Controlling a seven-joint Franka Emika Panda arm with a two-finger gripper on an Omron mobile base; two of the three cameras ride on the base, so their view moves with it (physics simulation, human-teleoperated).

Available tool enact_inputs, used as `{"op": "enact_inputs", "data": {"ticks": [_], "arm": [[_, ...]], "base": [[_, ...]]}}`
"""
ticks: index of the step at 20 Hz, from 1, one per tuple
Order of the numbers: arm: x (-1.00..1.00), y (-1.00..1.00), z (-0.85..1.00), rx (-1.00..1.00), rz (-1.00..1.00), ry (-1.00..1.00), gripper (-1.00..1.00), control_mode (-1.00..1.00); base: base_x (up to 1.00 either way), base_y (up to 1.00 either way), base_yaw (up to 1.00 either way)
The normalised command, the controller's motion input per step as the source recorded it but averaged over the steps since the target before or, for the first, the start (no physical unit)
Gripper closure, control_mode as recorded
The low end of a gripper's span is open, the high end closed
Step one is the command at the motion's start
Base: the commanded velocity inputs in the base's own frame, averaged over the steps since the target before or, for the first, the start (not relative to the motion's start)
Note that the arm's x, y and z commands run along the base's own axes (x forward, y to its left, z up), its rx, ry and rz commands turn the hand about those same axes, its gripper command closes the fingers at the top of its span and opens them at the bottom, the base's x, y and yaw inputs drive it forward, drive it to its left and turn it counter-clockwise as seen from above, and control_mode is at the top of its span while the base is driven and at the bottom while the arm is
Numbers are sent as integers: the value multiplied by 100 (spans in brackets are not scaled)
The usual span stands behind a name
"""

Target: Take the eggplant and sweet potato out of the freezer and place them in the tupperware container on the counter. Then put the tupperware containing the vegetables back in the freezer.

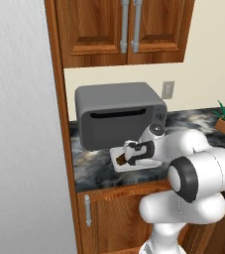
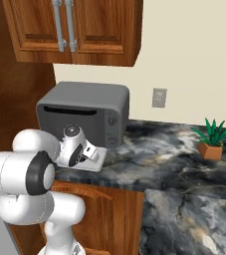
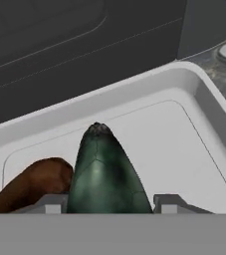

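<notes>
- To the left of my jaws (image 3: 107, 204) in the hand view lies the sweet potato (image 3: 32, 187), a brown lump already resting on the floor of the tupperware container (image 3: 194, 89). It sits just beside the eggplant; I cannot tell whether the two touch.
- Between my jaws is the eggplant (image 3: 104, 169), dark and glossy. Its long axis runs straight away from me, with the tapered tip pointing toward the container's far wall and the grey toaster oven (image 3: 74, 40) behind it.
- My two fingertips (image 3: 50, 203) show on either side of the eggplant's thick end, so I judge that I am gripping it. I cannot see whether its underside already rests on the tray floor.
- To the right of my jaws the white floor of the container is bare up to the right wall. That is the relation the coming move turns on: the eggplant hangs inside the rim, beside the sweet potato, so letting go should leave it inside and not on the table (image 3: 224, 74).
- From the left base view, my jaws (image 1: 125, 158) sit low over the container (image 1: 148, 163), which stands on the table (image 1: 94, 168) right in front of the toaster oven (image 1: 119, 114).
- From the right base view, my wrist covers much of the container (image 2: 95, 160), and the toaster oven (image 2: 84, 112) stands just behind it.
- My guess is that both vegetables are nearly packed. Carrying the container back to the freezer is not yet begun.
</notes>
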Motion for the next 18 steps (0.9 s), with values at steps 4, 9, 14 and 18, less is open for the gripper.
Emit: {"op": "enact_inputs", "data": {"ticks": [4, 9, 14, 18], "arm": [[-1, -2, 33, 0, 0, -2, -100, -100], [-15, -27, 85, 0, 0, -6, -100, -100], [-6, -71, 13, -4, 0, 0, -100, -100], [0, -33, -16, -5, 2, 0, -100, -100]], "base": [[0, 0, 0], [0, 0, 0], [0, 0, 0], [0, 0, 0]]}}
